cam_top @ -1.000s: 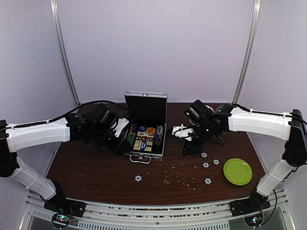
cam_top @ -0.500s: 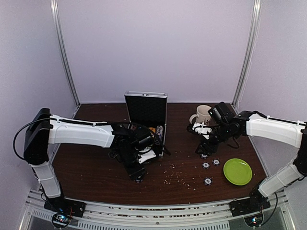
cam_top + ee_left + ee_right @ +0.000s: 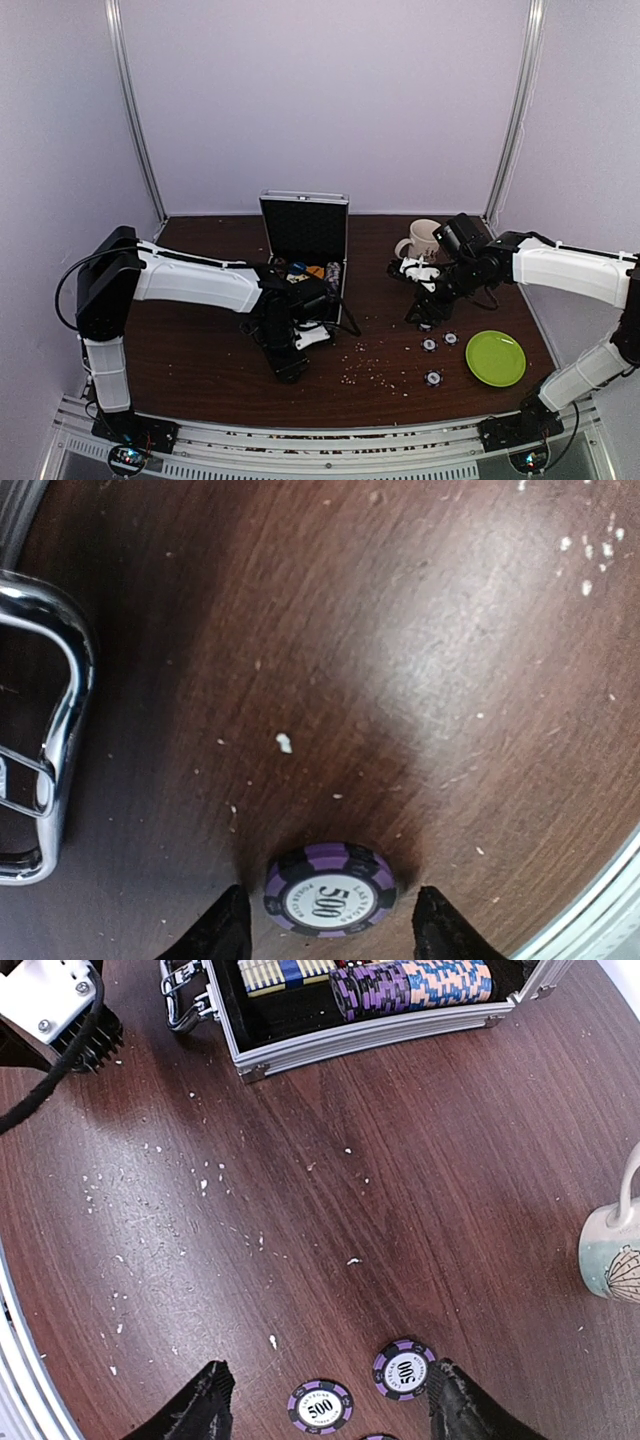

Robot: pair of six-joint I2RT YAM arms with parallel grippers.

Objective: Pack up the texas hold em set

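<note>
Left claw leaves the case, now apart astride purple 500 chip; sink to table, then pinch. Right claw apart.

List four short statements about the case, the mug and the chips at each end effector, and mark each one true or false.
1. The silver case has its lid raised. True.
2. The left end effector holds a chip lifted off the table. False: the purple chip lies flat on the table between its open fingers.
3. The mug stands inside the case. False: it stands on the table, to the right of the case.
4. Two loose chips lie on the table between the fingers of the open right end effector. True.
</note>
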